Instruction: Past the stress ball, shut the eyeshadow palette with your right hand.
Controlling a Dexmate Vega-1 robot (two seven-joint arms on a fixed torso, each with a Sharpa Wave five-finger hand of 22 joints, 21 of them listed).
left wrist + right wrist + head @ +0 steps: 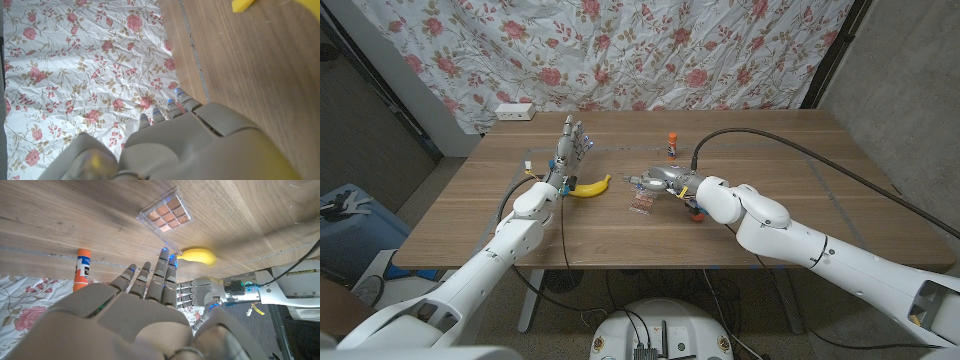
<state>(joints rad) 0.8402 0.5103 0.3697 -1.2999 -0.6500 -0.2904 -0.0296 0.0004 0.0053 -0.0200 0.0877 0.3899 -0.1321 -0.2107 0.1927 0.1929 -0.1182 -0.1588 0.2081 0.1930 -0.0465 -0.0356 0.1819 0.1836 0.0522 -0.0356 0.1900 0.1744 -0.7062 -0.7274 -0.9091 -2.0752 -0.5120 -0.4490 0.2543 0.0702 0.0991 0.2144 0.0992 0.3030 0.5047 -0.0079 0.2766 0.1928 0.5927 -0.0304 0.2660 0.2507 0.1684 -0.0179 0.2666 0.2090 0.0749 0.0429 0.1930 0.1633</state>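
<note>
The eyeshadow palette [642, 202] lies just beside the banana [590, 187], close under the right hand [661, 182], whose fingers are spread, grasping nothing

makeshift lab corner: floral sheet [650, 50] backdrop, wooden table [770, 160], power strip [514, 112], bare walls

Soft, even indoor light falls from above; the table [760, 160] is evenly lit with faint glare and weak shadows. The head view is sharp in the middle, bowed at its edges, dark in the corners. In both wrist views the near hands are blurred.
</note>
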